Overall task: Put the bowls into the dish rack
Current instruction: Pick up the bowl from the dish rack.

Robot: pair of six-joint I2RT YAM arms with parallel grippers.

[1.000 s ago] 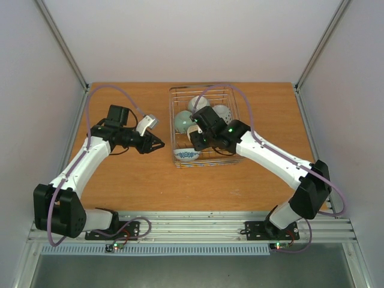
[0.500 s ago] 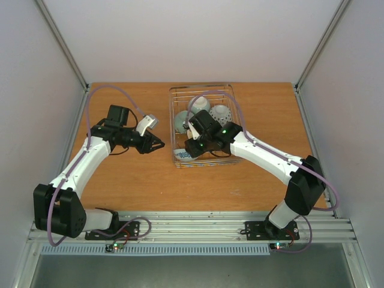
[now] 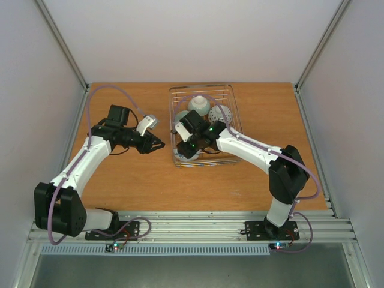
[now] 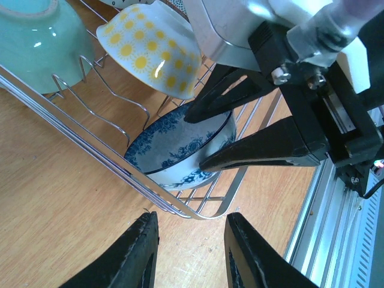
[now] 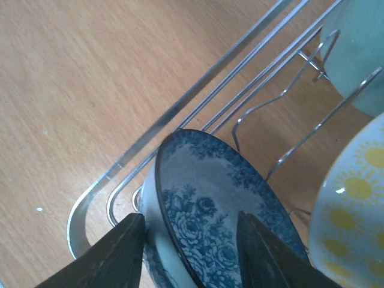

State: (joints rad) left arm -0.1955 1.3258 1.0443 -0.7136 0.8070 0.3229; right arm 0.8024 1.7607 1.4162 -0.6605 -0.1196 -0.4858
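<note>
The wire dish rack [image 3: 201,87] stands at the middle back of the table. A blue-patterned white bowl [image 5: 228,210] lies tilted in its front left corner. My right gripper [image 3: 185,149] is open astride that bowl's rim [image 5: 189,219]: one finger is against the outer wall and the other is inside the bowl. A yellow-patterned bowl [image 4: 153,48], a celadon bowl [image 4: 36,36], a pale bowl [image 3: 199,105] and a dotted bowl [image 3: 220,113] sit among the tines. My left gripper [image 3: 161,144] is open and empty just left of the rack's corner [image 4: 191,217].
The rack's rim [image 4: 90,153] runs close in front of my left fingers. The right arm [image 3: 252,150] reaches across the rack's near right side. Bare wooden table [image 3: 120,180] lies left of and in front of the rack. Grey walls close in the sides.
My right gripper has moved left and nearer, to the rack's front left corner, and come down over the blue-patterned bowl. The left arm has not moved.
</note>
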